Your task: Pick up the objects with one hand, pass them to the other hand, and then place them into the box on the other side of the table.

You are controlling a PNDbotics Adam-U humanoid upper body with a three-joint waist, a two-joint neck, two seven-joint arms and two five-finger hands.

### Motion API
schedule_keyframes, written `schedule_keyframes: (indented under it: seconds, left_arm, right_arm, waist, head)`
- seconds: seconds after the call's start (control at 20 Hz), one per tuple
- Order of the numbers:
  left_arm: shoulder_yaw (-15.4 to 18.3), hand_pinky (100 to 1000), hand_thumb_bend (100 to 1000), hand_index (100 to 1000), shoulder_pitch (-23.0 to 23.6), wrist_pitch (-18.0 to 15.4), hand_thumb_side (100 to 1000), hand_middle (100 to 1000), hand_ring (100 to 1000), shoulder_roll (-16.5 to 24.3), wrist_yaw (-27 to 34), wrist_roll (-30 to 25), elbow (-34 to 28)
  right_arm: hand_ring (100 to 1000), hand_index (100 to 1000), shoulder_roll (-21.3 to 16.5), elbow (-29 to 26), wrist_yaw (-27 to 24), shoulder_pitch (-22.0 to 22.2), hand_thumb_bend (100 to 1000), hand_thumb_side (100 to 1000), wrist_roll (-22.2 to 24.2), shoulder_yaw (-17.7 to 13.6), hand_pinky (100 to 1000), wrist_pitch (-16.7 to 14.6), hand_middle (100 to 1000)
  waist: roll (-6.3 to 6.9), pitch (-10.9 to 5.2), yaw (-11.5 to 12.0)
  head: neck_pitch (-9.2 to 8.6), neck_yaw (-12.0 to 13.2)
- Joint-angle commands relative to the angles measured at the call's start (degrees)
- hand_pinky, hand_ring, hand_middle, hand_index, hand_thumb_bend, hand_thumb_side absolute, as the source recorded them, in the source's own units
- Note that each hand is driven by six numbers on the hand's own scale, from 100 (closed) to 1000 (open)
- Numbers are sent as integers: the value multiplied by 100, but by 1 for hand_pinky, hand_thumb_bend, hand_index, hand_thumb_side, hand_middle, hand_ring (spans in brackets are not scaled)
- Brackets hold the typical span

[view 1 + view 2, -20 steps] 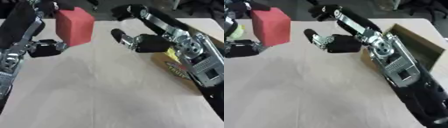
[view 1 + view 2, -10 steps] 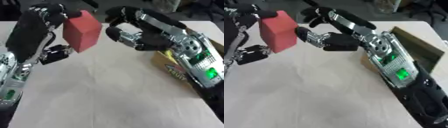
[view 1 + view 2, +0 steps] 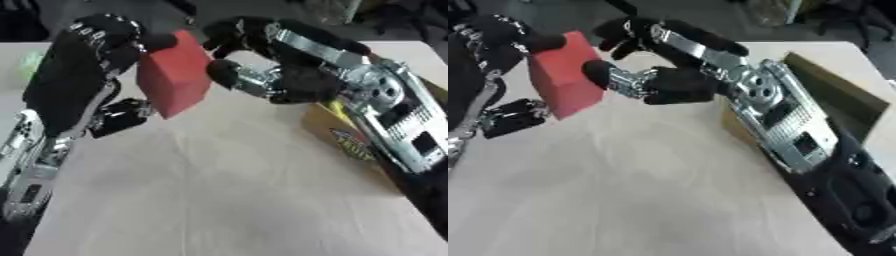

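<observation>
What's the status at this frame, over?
Left hand shut on red block, lifted. Right hand open beside it, handover pending. Box at right, path unobstructed.

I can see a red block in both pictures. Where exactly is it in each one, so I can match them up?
Left eye view: the red block sits upper left of centre, held up by the left hand.
Right eye view: the same block lies further left, near the upper left edge.
Shared landmark: the right hand, fingers open, reaches at the block's right side in both views.
</observation>
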Motion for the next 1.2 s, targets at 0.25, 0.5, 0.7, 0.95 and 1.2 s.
schedule_keyframes:
  seconds: [0.25, 0.5, 0.7, 0.95, 1.2]
  left_arm:
    - [26, 489, 470, 572, -70, -231, 100, 494, 506, 216, -101, -70, -231]
    - [-30, 485, 474, 570, -90, -332, 100, 493, 505, 266, -111, 151, -330]
    - [-76, 485, 478, 569, -106, -439, 100, 493, 505, 310, -56, 270, -380]
    - [-109, 482, 473, 566, -123, -513, 100, 490, 502, 321, 7, 292, -407]
    - [-132, 478, 462, 562, -123, -549, 100, 487, 498, 315, 137, 305, -423]
  right_arm:
    - [879, 920, -334, -92, 74, -146, 340, 715, 451, 36, 1000, 92, 826]
    - [890, 921, -492, -92, -119, -254, 354, 701, 703, 18, 1000, -153, 835]
    - [904, 923, -579, -92, -119, -331, 362, 692, 908, 25, 1000, -433, 847]
    - [910, 920, -581, -92, -30, -350, 378, 645, 1003, -14, 1000, -752, 844]
    - [912, 916, -566, -92, 92, -349, 398, 575, 929, -38, 1000, -951, 842]
  waist:
    - [-6, -68, 2]
    - [-6, -65, 4]
    - [-6, -60, 9]
    - [-2, -57, 9]
    - [-1, -53, 5]
  head:
    - [-46, -2]
    - [-58, 11]
    - [-67, 15]
    - [-78, 49]
    - [-108, 71]
